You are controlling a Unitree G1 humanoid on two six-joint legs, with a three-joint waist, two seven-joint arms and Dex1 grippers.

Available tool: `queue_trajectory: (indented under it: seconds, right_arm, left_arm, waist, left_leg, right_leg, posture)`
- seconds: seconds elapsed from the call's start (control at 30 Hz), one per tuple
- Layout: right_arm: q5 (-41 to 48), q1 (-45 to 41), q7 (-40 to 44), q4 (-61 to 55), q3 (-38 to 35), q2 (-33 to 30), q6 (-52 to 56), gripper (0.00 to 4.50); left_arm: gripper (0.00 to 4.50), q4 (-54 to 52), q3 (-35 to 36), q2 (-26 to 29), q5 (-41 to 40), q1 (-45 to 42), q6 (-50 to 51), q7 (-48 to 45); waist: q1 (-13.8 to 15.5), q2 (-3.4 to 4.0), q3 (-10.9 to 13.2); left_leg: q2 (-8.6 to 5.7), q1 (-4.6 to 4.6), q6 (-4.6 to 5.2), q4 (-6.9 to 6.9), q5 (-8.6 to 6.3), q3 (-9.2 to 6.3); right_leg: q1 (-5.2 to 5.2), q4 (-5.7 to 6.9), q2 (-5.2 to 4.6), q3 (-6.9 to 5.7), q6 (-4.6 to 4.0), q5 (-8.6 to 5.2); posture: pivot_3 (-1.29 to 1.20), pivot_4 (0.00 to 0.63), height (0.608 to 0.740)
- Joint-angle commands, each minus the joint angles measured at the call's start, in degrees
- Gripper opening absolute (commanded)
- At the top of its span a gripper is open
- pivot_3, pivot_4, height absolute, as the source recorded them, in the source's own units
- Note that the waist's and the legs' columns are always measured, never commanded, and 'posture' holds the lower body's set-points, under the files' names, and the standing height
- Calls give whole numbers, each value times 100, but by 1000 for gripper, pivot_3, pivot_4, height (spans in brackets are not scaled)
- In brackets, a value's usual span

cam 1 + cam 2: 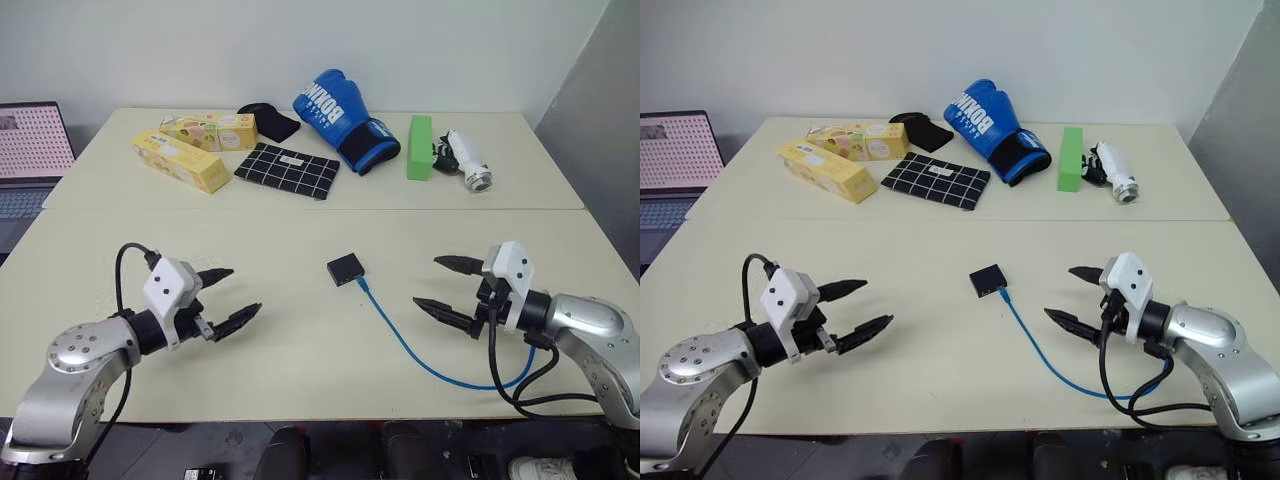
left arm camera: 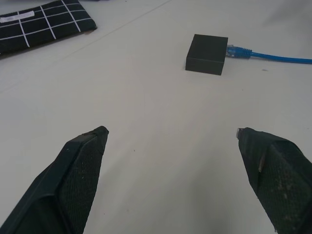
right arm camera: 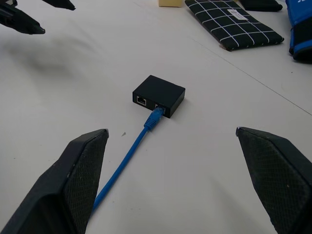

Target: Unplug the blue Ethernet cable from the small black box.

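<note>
Two grippers low over the desk's [image 1: 300, 360] near edge: left gripper [image 1: 222, 300] toward the near left corner, jaws spread, pinching nothing; right gripper [image 1: 447, 290] toward the near right corner, jaws likewise spread and empty. Between them, one blue cable [image 1: 420, 350], curving from near the right gripper along the near edge up to one black box [image 1: 346, 268] at mid-desk, well apart from both grippers. One plug [image 3: 155, 117] seated in the box's side, beside one free port [image 3: 142, 101]. Past a seam across the desk, along the far edge from left to right: two yellow cartons [image 1: 181, 160], touching at one end; one black-and-white grid cloth [image 1: 287, 170]; one black pouch [image 1: 270, 120] behind it; one blue boxing glove [image 1: 345, 120]; one green block [image 1: 420, 147]; one white-and-black gadget [image 1: 462, 160] just beside the block. Off the desk's left edge, one open laptop [image 1: 30, 150].
</note>
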Motion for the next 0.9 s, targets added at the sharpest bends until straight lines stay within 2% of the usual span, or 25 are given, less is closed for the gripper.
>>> queue_trajectory:
  seconds: [0.03,0.7,0.9]
  right_arm:
    - [48,-99,62,-102,-7,17,-32,4450]
    - [-97,-208,-370,-77,323,351,172,4450]
    - [-910,-693,-1505,505,1021,1201,551,4450]
  left_arm:
    - [4500,-202,97,66,-53,36,-101,-96]
    - [4500,-276,43,43,-56,27,-90,-217]
    - [4500,-232,31,63,-556,-249,-230,-852]
  waist:
    - [0,0,0]
    - [-1,1,1]
    - [-6,0,0]
  left_leg:
    - [0,0,0,0,0,0]
    - [1,0,0,0,0,0]
    - [0,0,-1,0,0,1]
  right_leg:
    - [0,0,0,0,0,0]
    - [-1,0,0,1,0,0]
    - [-2,2,1,0,0,0]
  posture:
    - [0,150,740]
    - [0,150,740]
    - [0,150,740]
